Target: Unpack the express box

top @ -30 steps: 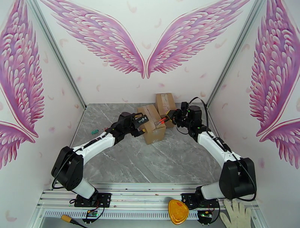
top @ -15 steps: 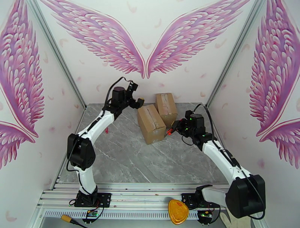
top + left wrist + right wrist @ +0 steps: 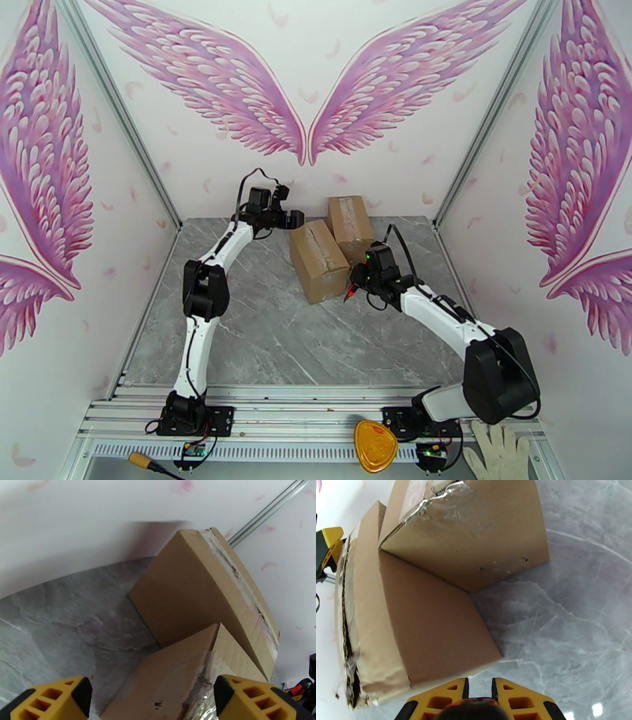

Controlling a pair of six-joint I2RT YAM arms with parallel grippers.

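**Left claw (image 3: pixel 292 218) spread wide at the far side of the cartons, right claw (image 3: pixel 353 284) pinched on a red tool**

Two brown cardboard boxes sit toward the back of the grey marbled worktop (image 3: pixel 261 339). Both are closed, with tape along their top seams. The front box (image 3: pixel 319 260) lies at an angle. The rear box (image 3: pixel 350 221) stands just behind it by the back wall, and the two meet at a corner.

The left arm reaches up along the left of the worktop, and its claw hangs beside the far left end of the front box. In the left wrist view its yellow fingertips (image 3: pixel 51 699) stand far apart at the bottom corners, gripping nothing. The front box's taped end, its clear tape wrinkled, lies beyond and between them. The rear box rises behind it.

The right claw is low, near the right side of the front box. Its yellow fingers (image 3: pixel 438 701) are drawn close together with only a narrow gap. A small red-orange tool (image 3: pixel 348 294) pokes out of them toward the worktop; what kind of tool I cannot tell. The right wrist view shows the side walls of both boxes just ahead of the fingers, with ragged tape along the seams.

On the near rail lie an orange-yellow object (image 3: pixel 375 446) and a white glove (image 3: pixel 498 451).
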